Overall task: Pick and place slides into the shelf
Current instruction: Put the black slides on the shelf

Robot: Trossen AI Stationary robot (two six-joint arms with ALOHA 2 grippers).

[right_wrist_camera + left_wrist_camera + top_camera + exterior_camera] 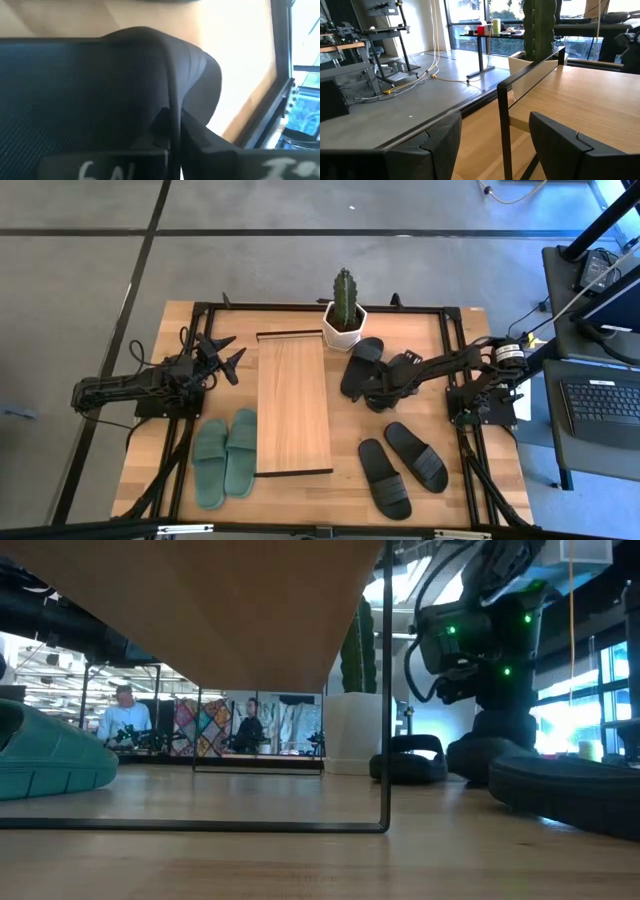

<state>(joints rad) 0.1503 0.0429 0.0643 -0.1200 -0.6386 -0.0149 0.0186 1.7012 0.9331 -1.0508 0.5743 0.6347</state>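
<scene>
Black slide strap (pixel 150 90) fills right wrist view, right end effector (pixel 375 392) clamped on it, beside shelf (pixel 292 402); left end effector (pixel 228 352) open, other side.

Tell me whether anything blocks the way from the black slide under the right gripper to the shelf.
Another black slide does. The right gripper is shut on a black slide just right of the shelf, with the other slide between them. The potted cactus stands at the shelf's far right corner, beside that path, not across it.
</scene>
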